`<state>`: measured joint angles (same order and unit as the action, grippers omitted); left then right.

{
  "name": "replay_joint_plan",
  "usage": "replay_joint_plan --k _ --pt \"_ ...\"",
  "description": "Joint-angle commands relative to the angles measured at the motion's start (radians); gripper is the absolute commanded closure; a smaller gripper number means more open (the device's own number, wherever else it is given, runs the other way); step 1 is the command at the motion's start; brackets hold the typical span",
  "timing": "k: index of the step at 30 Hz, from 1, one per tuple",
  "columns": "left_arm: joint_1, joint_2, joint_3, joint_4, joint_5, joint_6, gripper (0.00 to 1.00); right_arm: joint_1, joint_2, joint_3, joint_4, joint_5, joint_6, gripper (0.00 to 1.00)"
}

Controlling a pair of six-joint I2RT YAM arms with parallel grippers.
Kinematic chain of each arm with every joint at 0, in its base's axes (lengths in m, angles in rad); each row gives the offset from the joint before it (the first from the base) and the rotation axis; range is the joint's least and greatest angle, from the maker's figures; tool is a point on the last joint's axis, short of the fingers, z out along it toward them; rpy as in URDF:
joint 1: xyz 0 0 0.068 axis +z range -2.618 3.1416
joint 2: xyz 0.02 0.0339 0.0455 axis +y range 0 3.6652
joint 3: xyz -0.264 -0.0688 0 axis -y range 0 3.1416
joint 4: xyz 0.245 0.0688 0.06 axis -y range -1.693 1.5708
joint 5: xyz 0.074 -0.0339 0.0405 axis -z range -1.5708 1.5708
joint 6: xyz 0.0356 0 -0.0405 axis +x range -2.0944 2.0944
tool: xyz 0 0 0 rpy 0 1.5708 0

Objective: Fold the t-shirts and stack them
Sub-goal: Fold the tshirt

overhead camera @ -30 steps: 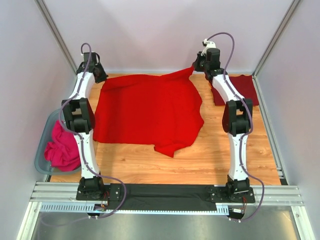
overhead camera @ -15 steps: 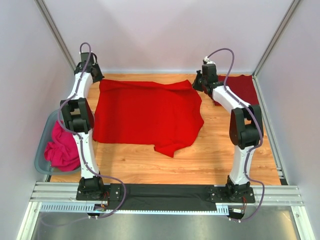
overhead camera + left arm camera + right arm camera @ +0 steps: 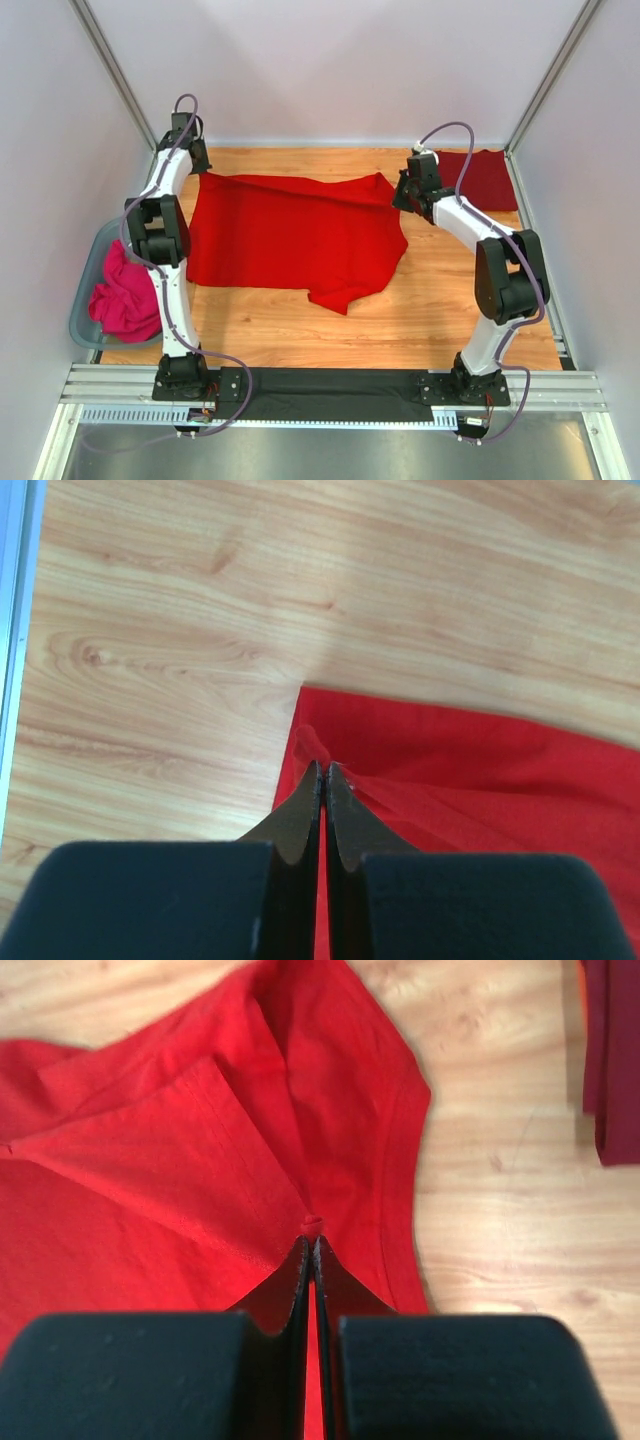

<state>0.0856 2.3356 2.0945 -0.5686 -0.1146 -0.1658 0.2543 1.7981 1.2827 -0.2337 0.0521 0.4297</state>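
A bright red t-shirt (image 3: 295, 232) lies spread on the wooden table, its far edge lifted and folding toward the near side. My left gripper (image 3: 197, 168) is shut on its far left corner; in the left wrist view the left gripper (image 3: 324, 769) pinches red cloth (image 3: 480, 790). My right gripper (image 3: 402, 192) is shut on its far right corner; in the right wrist view the right gripper (image 3: 312, 1240) pinches a small bunch of the red shirt (image 3: 200, 1140). A folded maroon t-shirt (image 3: 484, 178) lies at the far right and also shows in the right wrist view (image 3: 612, 1050).
A clear bin (image 3: 84, 290) holding crumpled pink cloth (image 3: 125, 298) hangs off the table's left edge. White enclosure walls stand close on three sides. Bare wood table (image 3: 440, 300) shows on the near side of the shirt.
Both grippers have pulled the red shirt's far corners toward the near side. The far edge has come away from the back of the table, and the maroon shirt is more exposed.
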Motion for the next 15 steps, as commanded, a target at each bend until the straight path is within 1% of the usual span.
replay_joint_plan --k 1,6,9,11,15 --pt "-0.014 -0.071 -0.013 -0.028 -0.059 0.063 1.00 0.000 -0.063 -0.028 0.024 0.023 0.009 1.00" --pt "-0.023 -0.097 -0.073 -0.047 -0.074 0.054 1.00 0.013 -0.069 -0.060 0.045 -0.037 0.040 1.00" --pt "-0.024 -0.096 -0.065 -0.068 -0.069 0.048 1.00 0.026 -0.074 -0.075 0.034 -0.032 0.038 1.00" --pt "-0.023 -0.094 -0.057 -0.105 -0.080 0.040 1.00 0.028 -0.075 -0.089 0.036 -0.032 0.044 1.00" --pt "-0.023 -0.105 -0.068 -0.129 -0.103 0.020 1.00 0.028 -0.075 -0.114 0.025 -0.029 0.046 1.00"
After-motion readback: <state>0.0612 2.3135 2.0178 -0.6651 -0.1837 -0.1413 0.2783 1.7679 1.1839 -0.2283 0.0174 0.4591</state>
